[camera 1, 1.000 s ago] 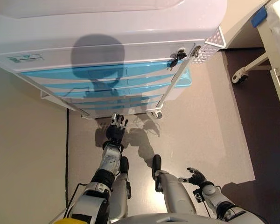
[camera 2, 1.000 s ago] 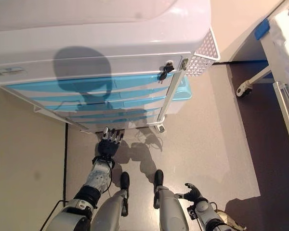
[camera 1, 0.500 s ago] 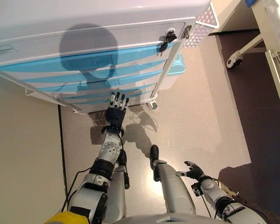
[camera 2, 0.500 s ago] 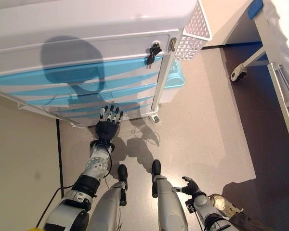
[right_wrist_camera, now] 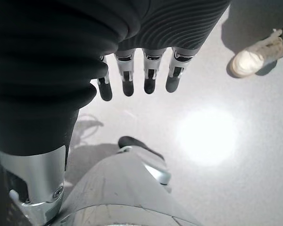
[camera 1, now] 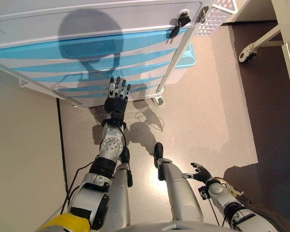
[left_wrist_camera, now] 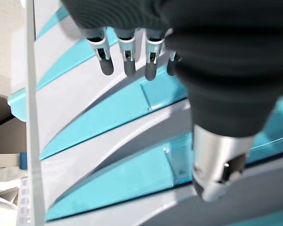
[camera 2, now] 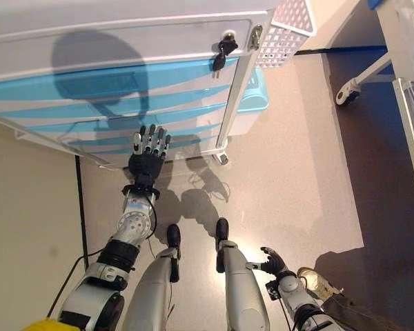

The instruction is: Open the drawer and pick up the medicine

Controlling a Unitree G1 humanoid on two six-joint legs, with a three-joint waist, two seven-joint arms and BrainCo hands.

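Before the white cabinet [camera 1: 87, 19], the left hand [camera 1: 116, 99] is raised with fingers straight and spread, near the lower blue drawers [camera 1: 87, 77] — all shut, so no medicine shows. Low by the floor [camera 1: 208, 121], the right hand [camera 1: 201, 172] hangs relaxed, fingers loose, holding nothing.

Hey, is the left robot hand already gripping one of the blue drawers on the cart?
No, the left robot hand is held out with straight fingers in front of the blue drawers, curled round nothing.
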